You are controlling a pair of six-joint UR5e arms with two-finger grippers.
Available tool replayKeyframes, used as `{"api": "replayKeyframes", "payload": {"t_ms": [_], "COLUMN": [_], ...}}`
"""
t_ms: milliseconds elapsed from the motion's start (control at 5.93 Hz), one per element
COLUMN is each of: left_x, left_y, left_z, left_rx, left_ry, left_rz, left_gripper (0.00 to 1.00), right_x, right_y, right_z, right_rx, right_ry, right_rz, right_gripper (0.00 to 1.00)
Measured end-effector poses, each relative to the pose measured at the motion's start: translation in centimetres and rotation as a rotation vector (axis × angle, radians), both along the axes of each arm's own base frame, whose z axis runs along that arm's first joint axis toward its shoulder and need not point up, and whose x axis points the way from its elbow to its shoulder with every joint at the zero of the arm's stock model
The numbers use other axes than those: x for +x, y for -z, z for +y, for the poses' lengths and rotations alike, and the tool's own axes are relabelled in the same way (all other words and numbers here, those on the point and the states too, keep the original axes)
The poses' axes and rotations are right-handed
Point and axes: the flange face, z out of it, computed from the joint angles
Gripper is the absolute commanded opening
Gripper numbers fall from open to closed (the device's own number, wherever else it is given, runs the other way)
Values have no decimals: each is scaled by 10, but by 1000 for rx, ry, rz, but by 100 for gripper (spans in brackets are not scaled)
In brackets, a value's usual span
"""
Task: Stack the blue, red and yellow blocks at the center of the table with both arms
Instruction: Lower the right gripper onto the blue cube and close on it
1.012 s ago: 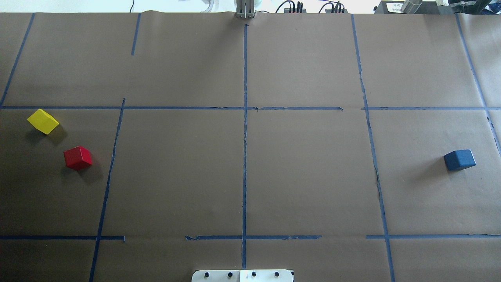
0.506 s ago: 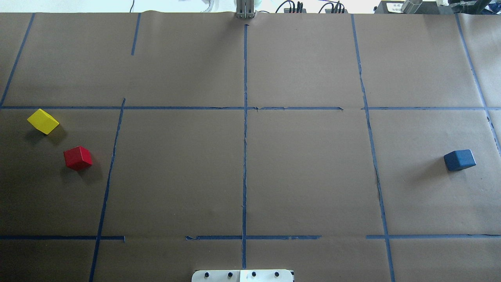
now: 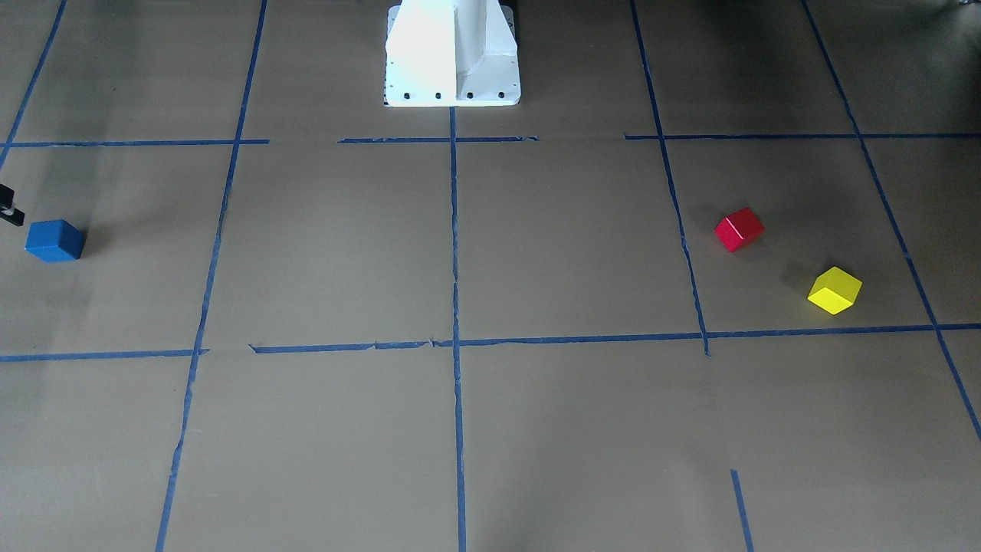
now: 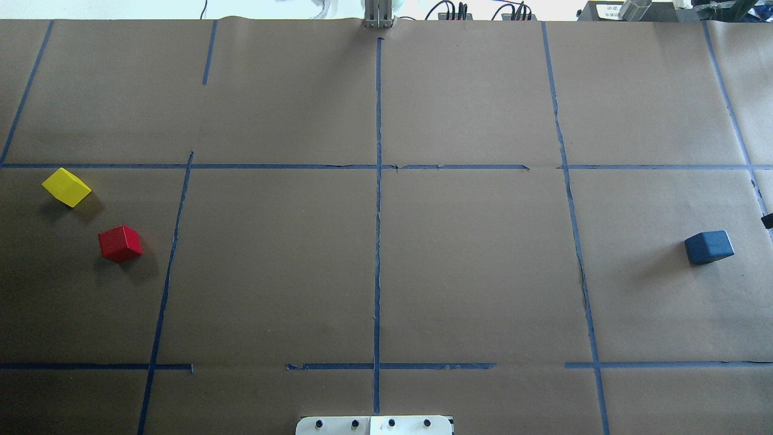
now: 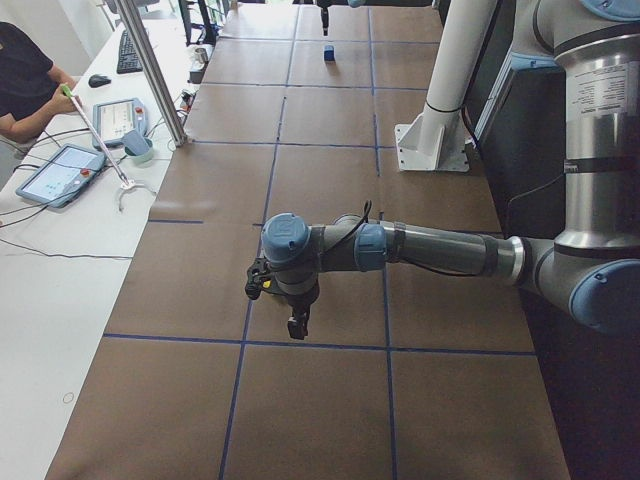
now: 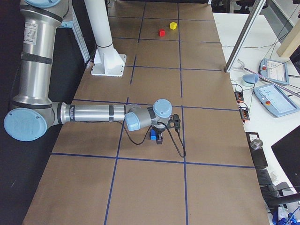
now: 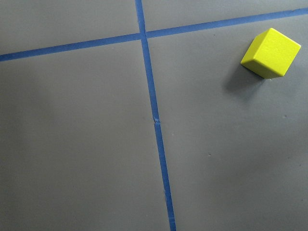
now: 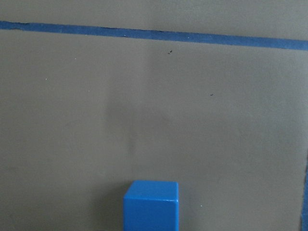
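The blue block is seen resting on the table at the right of the overhead view, just below mid-height, well apart from the other two. The red block and the yellow block are found near that view's left edge, close together but not touching, the yellow one higher and further left. Each block lies singly on the brown surface. The right gripper is held low, just beside the blue block, at lower centre of the exterior right view. Only a black sliver of it is caught at the overhead view's right edge, so its opening and hold cannot be told. In the right wrist view the blue block is shown at bottom centre. The left gripper is shown only in the exterior left view, at centre, pointed down over the table; its opening cannot be told either. In the left wrist view the yellow block is seen at upper right, beside crossing tape lines. A white pedestal is seen at top centre of the front-facing view.
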Motion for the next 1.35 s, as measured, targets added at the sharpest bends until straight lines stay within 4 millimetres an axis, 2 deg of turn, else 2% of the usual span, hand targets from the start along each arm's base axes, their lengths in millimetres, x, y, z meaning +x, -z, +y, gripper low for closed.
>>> {"api": "replayKeyframes", "payload": {"t_ms": [337, 843, 1012, 1181, 1349], "left_x": [0, 1, 0, 0, 0], "left_y": [0, 2, 3, 4, 6], "left_z": [0, -2, -2, -3, -3], "left_rx": [0, 5, 7, 9, 13], "left_ry": [-1, -1, 0, 0, 0], "left_rz": [0, 0, 1, 2, 2], "left_gripper": [100, 100, 100, 100, 100], "right_x": [-31, -56, -62, -68, -70], "right_y": [-11, -21, -27, -29, -29], "right_z": [6, 6, 5, 5, 5], "right_rx": [-9, -14, -12, -6, -4], "right_ry": [26, 65, 71, 76, 80], "right_rz": [37, 62, 83, 98, 100], "right_gripper": [100, 99, 41, 2, 0]}}
